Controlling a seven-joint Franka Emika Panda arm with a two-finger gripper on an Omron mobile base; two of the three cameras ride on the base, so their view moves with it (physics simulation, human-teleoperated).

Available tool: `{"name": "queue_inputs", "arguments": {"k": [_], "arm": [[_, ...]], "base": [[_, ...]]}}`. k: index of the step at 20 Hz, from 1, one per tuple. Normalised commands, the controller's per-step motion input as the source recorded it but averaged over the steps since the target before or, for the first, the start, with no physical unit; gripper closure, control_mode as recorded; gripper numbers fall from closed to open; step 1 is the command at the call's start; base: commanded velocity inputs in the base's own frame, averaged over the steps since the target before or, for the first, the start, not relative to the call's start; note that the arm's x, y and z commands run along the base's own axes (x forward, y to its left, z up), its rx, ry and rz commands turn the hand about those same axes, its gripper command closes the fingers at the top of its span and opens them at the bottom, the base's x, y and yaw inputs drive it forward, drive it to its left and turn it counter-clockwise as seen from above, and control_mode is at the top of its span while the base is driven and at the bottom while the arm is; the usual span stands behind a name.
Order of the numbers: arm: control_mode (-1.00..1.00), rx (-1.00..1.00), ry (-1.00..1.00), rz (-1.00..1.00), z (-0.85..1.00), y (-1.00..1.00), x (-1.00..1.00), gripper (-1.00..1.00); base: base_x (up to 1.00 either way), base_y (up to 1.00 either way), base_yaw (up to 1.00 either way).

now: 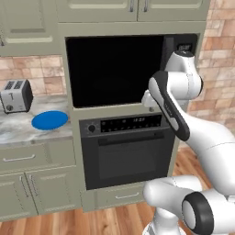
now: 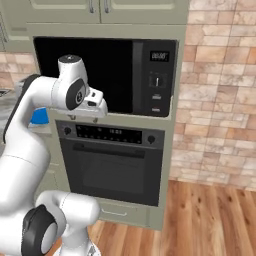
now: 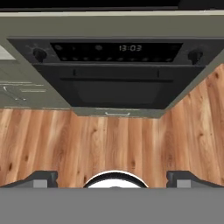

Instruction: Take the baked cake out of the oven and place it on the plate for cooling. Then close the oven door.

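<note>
Nearest to us, our end effector point(image 3: 113, 178) hangs in front of the oven cabinet and looks down; in the hand view its two dark fingertips point(image 3: 43, 177) stand far apart at the bottom, so it is wide open and holds nothing. Below it we see the wooden floor point(image 3: 109, 140). In the right base view the white hand sits just above the control strip of the oven point(image 2: 111, 162), in front of the lower edge of the microwave point(image 2: 105, 75). A little farther, the oven door point(image 1: 131, 160) is upright and closed, with its long black bar handle point(image 1: 131, 139) under the strip with two round knobs and a digital display. We cannot see the baked cake, because the door is shut and its window is dark. To the left of the oven, on the marble counter point(image 1: 18, 131), the blue plate point(image 1: 49, 120) lies flat and bare. Behind the plate, near the brick wall, the silver toaster point(image 1: 16, 95) stands upright. Farthest up, pale cabinet doors point(image 1: 133, 9) hang over the microwave.
</note>
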Motion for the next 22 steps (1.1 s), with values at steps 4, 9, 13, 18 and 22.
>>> {"name": "queue_inputs", "arguments": {"k": [4,9,13,18,22], "arm": [[1.00,0.00,0.00,0.00,0.00,0.00,0.00,-1.00],[-1.00,0.03,0.00,-0.02,-0.31,0.02,-0.06,-1.00],[-1.00,0.23,-0.03,-0.23,-0.80,-0.34,-0.33,-1.00],[-1.00,0.26,-0.05,-0.35,-0.84,-0.58,-0.06,-1.00],[-1.00,0.22,-0.07,-0.43,-0.70,-0.40,0.01,-1.00]], "base": [[-0.08,0.07,0.00],[0.00,0.00,0.00],[0.00,0.00,0.00],[0.00,0.00,0.00],[0.00,0.00,0.00]]}}
